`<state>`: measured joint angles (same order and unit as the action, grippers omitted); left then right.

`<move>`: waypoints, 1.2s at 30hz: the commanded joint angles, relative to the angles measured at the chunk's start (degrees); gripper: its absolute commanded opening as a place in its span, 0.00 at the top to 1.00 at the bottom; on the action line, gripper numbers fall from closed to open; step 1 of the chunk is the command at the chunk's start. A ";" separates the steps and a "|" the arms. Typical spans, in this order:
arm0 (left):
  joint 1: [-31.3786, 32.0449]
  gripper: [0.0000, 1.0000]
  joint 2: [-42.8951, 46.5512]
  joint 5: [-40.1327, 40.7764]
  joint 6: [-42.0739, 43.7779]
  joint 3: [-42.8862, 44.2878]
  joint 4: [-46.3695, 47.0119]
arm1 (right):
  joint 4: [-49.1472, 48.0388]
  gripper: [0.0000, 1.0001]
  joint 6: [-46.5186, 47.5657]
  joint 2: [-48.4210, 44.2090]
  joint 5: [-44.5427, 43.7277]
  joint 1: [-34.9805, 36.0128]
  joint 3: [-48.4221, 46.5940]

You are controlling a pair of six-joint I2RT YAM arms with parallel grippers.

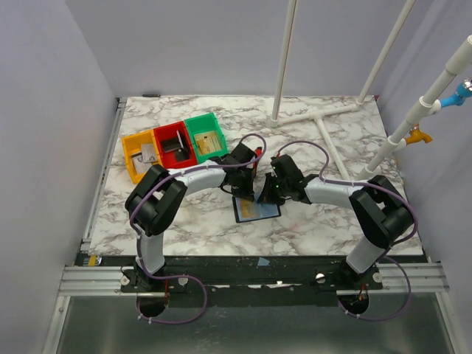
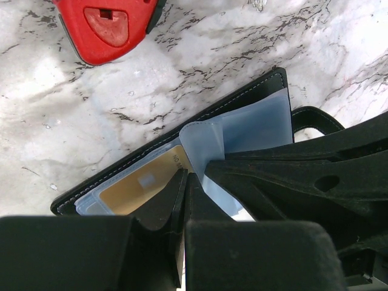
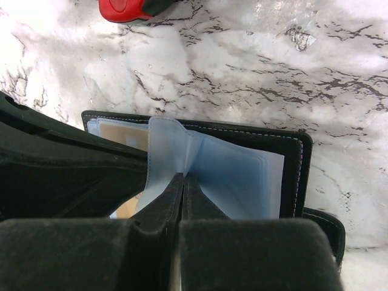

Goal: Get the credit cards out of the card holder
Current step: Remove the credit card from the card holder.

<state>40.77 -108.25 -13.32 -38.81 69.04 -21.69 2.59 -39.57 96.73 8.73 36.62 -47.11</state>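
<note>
Left claw [image 2: 185, 182] has its fingers pressed together to a thin seam, tips down on the open card holder [image 1: 257, 209] right at the edge of a tan-gold credit card [image 2: 136, 188] lying in a pocket; whether anything is nipped between them I cannot tell. Right claw [image 3: 183, 180] is likewise closed, pinching a bluish sleeve leaf [image 3: 236, 176] at its fold so that the leaf curls up off the holder. Both claws meet tip to tip over the holder, which lies flat near the middle of the marble surface [image 1: 184, 221], a little toward the near edge. A red tool [image 2: 109, 24] lies just beyond it, and orange, red and green bins [image 1: 174, 146] sit toward the far left corner.
</note>
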 commanded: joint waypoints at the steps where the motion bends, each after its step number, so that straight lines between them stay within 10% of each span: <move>1: 0.47 1.00 -0.95 0.97 1.20 0.12 -1.82 | 4.17 0.99 1.60 4.75 -3.44 0.12 1.76; 20: 0.79 1.00 2.50 -5.03 -1.17 -0.79 1.84 | 14.60 0.47 2.64 -10.88 -12.20 0.07 -3.17; 36: 3.34 1.00 -1.00 -7.17 -4.15 3.46 3.50 | 21.73 0.46 2.75 -22.96 -20.04 0.11 -2.84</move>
<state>43.24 -107.44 -18.94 -41.89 69.60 -19.40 21.10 -37.41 75.61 -7.84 36.73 -49.63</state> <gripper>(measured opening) 0.008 0.541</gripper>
